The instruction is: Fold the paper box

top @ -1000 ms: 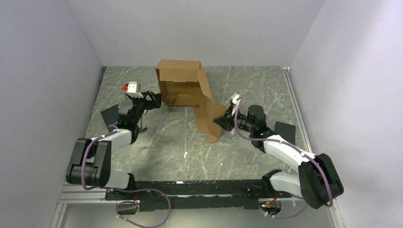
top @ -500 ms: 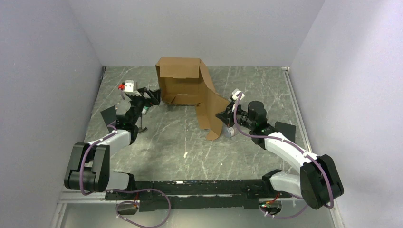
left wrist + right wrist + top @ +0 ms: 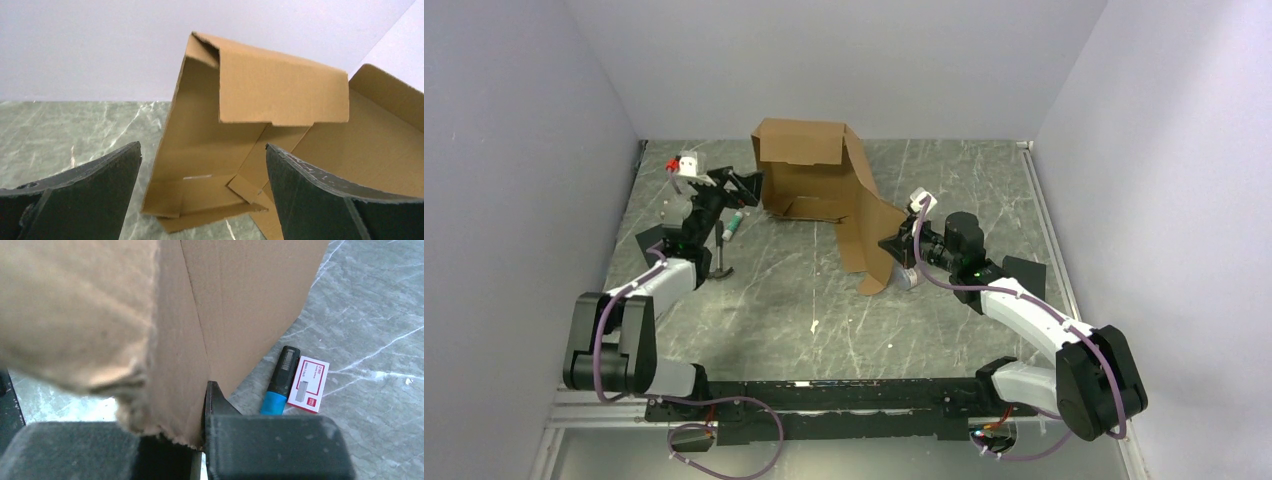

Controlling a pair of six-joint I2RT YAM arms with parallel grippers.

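Plainly, one paper box (image 3: pixel 809 175) stands half-folded at the far middle of the desk (image 3: pixel 824 330), its back panel upright close to the rear wall. One long panel runs down from the box's right side toward the near right, and its lower edge meets the desk. There are two hands. The left hand (image 3: pixel 742 185) is released, its fingers spread wide and facing the box's left edge, close to it but apart. The right hand (image 3: pixel 200 440) is clenched on the ragged outer edge of the long panel. Just beside that panel lie one blue-capped marker (image 3: pixel 280 380) and one small red-and-white pack (image 3: pixel 308 385), touching each other. One green-tipped pen (image 3: pixel 733 226) lies near the left hand. Two black pads (image 3: pixel 656 240) (image 3: pixel 1024 272) sit at the desk's side edges. The widest bare stretch of desk lies near, between the arms.
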